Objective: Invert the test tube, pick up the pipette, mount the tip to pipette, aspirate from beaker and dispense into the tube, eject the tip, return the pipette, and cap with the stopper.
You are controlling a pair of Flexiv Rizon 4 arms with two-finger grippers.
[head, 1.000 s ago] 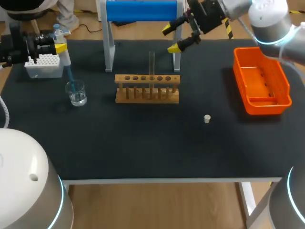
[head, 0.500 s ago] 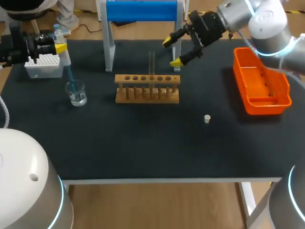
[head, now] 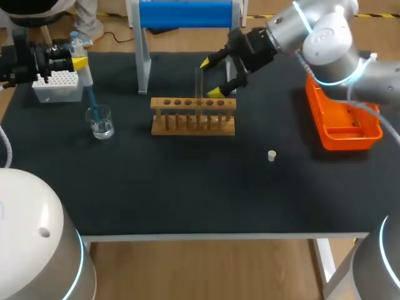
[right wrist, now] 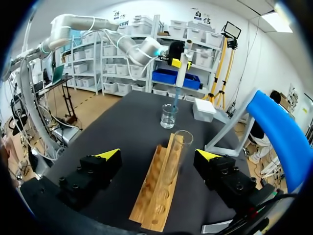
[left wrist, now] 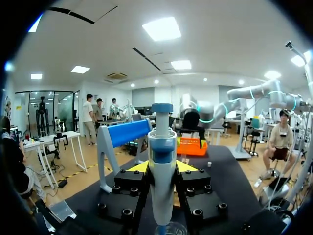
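Tube (head: 199, 84) stands upright in the wooden rack (head: 194, 119), mouth up, long axis vertical, in the gap between the wide-spread fingers of the right gripper (head: 210, 77), neither touching it. Right arm is the nearer. Left gripper (head: 74, 62), well apart, grips the pipette (head: 87, 84), its tip in the beaker (head: 100, 122).

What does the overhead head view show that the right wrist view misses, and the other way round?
Only the head view shows the small white stopper and the orange plastic tray. Only the right wrist view clearly shows the open mouth of the clear glass test tube, standing free between the right hand's open fingers. Both show the wooden rack, the glass beaker and the blue-and-white pipette held by the left hand.
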